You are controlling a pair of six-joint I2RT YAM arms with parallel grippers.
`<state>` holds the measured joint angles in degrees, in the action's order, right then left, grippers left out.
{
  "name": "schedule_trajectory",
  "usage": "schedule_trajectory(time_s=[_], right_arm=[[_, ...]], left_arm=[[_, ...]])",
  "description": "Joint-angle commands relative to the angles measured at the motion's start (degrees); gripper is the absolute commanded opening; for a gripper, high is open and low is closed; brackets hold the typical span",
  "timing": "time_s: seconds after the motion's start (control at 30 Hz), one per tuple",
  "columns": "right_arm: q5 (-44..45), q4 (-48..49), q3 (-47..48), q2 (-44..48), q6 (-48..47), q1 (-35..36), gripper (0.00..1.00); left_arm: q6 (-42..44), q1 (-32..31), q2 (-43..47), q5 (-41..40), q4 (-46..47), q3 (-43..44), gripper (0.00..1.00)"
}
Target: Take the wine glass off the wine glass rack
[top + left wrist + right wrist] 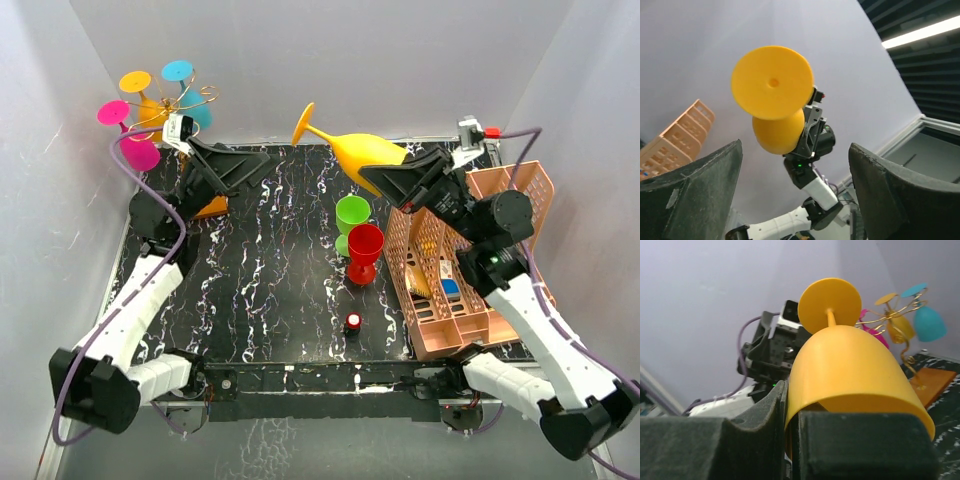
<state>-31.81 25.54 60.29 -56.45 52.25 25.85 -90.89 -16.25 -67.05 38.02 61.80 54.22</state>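
My right gripper (388, 181) is shut on the rim of a yellow wine glass (366, 151) and holds it tilted in the air above the table's far middle, foot towards the back left. The right wrist view shows its bowl (850, 370) pinched between my fingers (760, 440). The wine glass rack (188, 99), gold wire on an orange-brown base (212, 207), stands at the far left with pink (137, 152), teal (196, 112) and yellow glasses hanging on it. My left gripper (256, 166) is open and empty just right of the rack, facing the held glass (772, 82).
A green cup (352, 214) and a red goblet (364, 250) stand mid-table. A salmon-pink lattice basket (520, 185) sits at the right under my right arm. A small red and black object (353, 322) lies near the front edge. White walls enclose the black marbled table (280, 270).
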Motion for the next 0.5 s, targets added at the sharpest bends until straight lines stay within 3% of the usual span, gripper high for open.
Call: schedule_trajectory(time_s=[0.0,0.2,0.33,0.47], right_arm=[[13.1,-15.6,0.2,6.7,-11.9,-0.1,0.08],[19.3,-25.2,-0.1,10.6,-20.5,-0.1,0.08],[12.4,-32.5,4.8,7.7,-30.2,-0.1,0.08],[3.0,-42.0,11.3,2.3,-38.4,-0.1,0.08]], left_arm=[[22.5,0.0,6.6,-1.6,-25.9,3.8,0.87],[39.0,0.0,11.7,-10.9,-49.0,9.9,0.93],[46.0,0.1,15.3,-21.4,-58.6,12.7,0.97],[49.2,0.0,19.2,-30.0,-61.3,12.6,0.97]])
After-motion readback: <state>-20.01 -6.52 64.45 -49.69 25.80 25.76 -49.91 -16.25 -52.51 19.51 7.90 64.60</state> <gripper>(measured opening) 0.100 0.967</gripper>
